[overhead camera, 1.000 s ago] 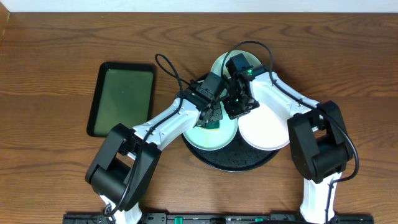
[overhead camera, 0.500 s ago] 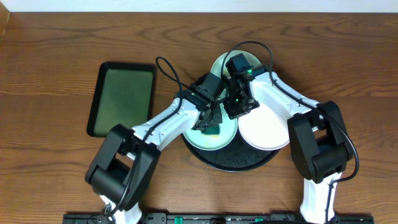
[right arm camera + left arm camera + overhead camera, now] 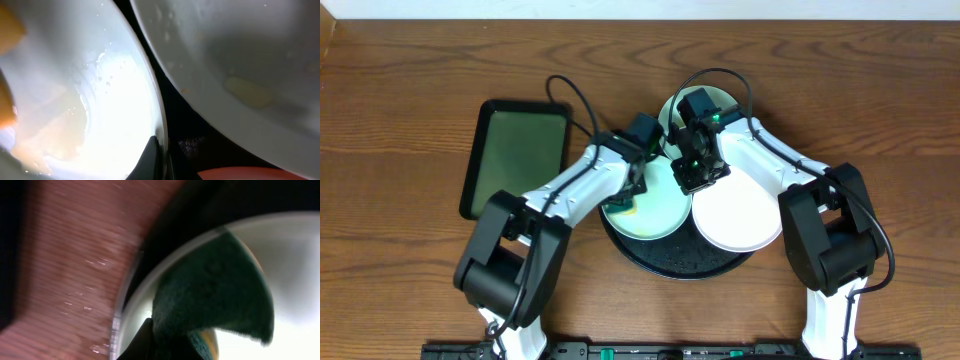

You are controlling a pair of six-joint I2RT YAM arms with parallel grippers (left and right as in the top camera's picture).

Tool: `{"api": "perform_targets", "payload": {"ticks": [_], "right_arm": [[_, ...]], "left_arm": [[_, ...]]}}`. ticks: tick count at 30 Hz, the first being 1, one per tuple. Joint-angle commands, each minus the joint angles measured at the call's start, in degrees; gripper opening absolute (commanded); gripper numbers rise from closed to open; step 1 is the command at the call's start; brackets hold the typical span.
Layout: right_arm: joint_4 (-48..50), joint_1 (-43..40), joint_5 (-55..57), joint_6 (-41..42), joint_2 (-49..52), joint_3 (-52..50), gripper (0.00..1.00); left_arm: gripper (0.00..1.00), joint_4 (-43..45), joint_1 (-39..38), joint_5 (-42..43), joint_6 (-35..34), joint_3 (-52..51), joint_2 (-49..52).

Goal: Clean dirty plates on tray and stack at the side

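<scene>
Where the left end effector [image 3: 628,192] presses its sponge [image 3: 215,290], the plate [image 3: 658,208] lies beneath.

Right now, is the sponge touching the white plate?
No, the sponge presses on the mint green plate, while the white plate lies beside it, untouched by the sponge.

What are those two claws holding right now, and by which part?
The left gripper pinches a green-topped sponge by one end. The right gripper seems to pinch the smeared pale green plate by its rim.
</scene>
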Motion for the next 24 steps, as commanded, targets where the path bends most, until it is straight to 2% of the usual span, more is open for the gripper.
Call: {"api": "perform_targets", "payload": {"ticks": [1,5,12,18,24], "right_arm": [[-1.0,0.0,2.8,-0.8,1.2,-0.9,0.01],[-1.0,0.0,2.8,-0.8,1.2,-0.9,0.01],[-1.0,0.0,2.8,-0.8,1.2,-0.9,0.01],[-0.7,0.0,2.8,-0.8,1.2,-0.9,0.01],[-0.7,0.0,2.8,-0.8,1.2,-0.9,0.01]], "left_arm": [[0.07,-1.1,3.0,-9.4,-0.3,-1.6,-2.9],[0.07,-0.1,2.8,-3.8,1.1,-1.6,-7.2],[0.08,6.3,2.6,19.5,1.6,-1.6,-9.8],[0.07,8.8,0.0,25.7,1.4,-1.6,-6.1],[0.07,8.6,-2.4,24.4,1.4,-1.6,-0.1]]}}
